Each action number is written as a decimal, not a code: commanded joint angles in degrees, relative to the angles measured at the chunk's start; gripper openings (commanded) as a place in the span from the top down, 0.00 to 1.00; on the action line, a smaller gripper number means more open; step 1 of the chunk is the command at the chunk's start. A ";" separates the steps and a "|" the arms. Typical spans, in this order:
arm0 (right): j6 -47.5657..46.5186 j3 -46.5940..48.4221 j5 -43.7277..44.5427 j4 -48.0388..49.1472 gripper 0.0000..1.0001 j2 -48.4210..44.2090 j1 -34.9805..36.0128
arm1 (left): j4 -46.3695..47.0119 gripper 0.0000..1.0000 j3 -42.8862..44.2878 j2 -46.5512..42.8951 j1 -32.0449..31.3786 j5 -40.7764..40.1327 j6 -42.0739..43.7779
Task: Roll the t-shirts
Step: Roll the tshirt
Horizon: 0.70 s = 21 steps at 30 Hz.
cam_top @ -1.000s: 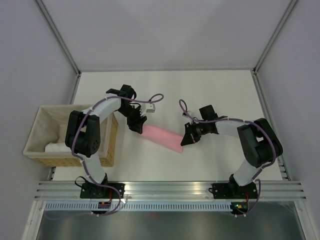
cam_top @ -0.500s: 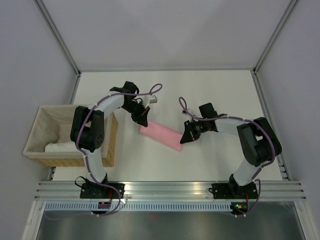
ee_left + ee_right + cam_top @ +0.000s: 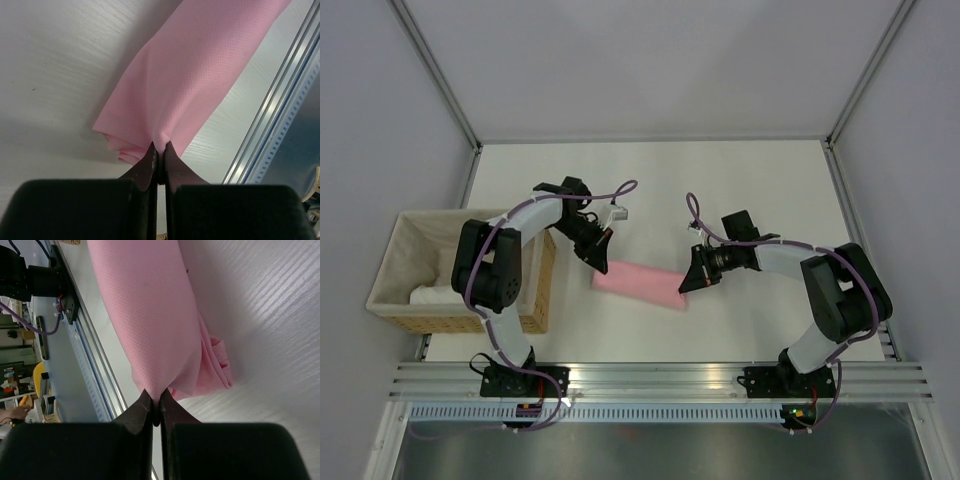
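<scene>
Pinching both ends of the rolled pink t-shirt (image 3: 640, 287) with left gripper (image 3: 601, 262) and right gripper (image 3: 688, 284), jaws closed on cloth. Lying on the table (image 3: 770, 180) near the wicker basket (image 3: 546, 270), leaving open surface toward the far edge.

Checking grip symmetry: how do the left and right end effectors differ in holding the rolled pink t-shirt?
The left end effector pinches the t-shirt at the end nearer the basket; the right end effector pinches the opposite end. In the top view, the left end effector sits slightly farther back than the right end effector. Both are shut on a thin fold of pink cloth.
</scene>
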 commanded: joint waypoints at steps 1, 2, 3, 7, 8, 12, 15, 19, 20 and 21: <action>2.52 0.92 -2.67 2.62 1.00 3.16 -1.56 | 0.62 0.95 2.36 0.91 1.22 -2.62 -3.43; 3.13 1.44 -2.06 2.46 1.00 4.49 -2.18 | 0.89 0.93 3.51 1.88 1.31 -3.24 -4.40; 3.05 1.97 -1.45 1.93 1.00 5.81 -2.80 | 1.25 0.92 4.74 2.93 1.39 -4.55 -6.67; 1.03 5.13 3.90 -4.04 0.92 10.82 -4.91 | 3.53 0.95 7.65 6.19 1.31 -6.67 -10.29; 1.29 5.31 5.75 -4.57 0.88 11.27 -4.91 | 3.62 0.97 7.91 6.63 1.31 -7.45 -10.82; 1.82 5.93 8.05 -5.99 0.66 9.62 -5.18 | 3.62 0.98 7.30 6.38 1.22 -7.12 -10.39; 2.44 3.92 8.66 -3.71 0.53 4.44 -5.26 | 3.53 0.98 6.69 5.58 1.13 -6.24 -10.12; 2.79 2.51 10.24 -3.00 0.34 -1.02 -5.35 | 3.62 0.97 5.72 4.27 1.13 -5.79 -10.30; 3.48 2.07 10.42 -2.56 0.33 -1.90 -5.27 | 3.62 0.97 5.63 4.09 1.13 -5.88 -10.38; 4.36 1.02 10.60 -0.90 0.33 -3.48 -5.26 | 3.62 0.96 5.37 3.83 1.13 -5.88 -10.56</action>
